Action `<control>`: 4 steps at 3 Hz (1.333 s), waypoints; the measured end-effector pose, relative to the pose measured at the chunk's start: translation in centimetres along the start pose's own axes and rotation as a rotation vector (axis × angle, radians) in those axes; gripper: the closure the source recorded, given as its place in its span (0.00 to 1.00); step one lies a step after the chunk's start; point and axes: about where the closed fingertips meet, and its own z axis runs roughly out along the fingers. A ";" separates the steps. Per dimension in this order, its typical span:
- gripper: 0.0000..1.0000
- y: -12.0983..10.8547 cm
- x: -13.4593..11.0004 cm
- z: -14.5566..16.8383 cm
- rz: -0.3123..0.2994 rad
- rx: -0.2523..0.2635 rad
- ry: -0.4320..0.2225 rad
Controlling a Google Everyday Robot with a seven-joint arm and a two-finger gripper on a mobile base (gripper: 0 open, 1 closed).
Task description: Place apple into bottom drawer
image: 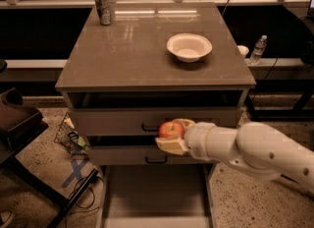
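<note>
The red-orange apple [170, 129] is held in my gripper [175, 134], whose pale fingers close around it from the right. It hangs in front of the two upper drawer fronts, about level with the gap between them. The bottom drawer [156, 192] is pulled out below, a wide shallow pale-grey tray with a bare floor. The apple is above the drawer's back part, well clear of its floor. My white arm [250, 149] reaches in from the right.
A white bowl [189, 46] and a metal can [102, 6] stand on the cabinet top [132, 50]. A water bottle [258, 49] stands on a ledge at the right. A dark chair [19, 124] and cables [73, 143] lie on the floor at the left.
</note>
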 end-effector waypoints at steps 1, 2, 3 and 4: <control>1.00 0.4 8.1 -0.1 -0.078 -0.070 -0.020; 1.00 0.8 12.0 0.5 -0.100 -0.111 -0.027; 1.00 0.8 12.0 0.5 -0.100 -0.111 -0.027; 1.00 0.9 13.9 3.8 -0.077 -0.159 -0.039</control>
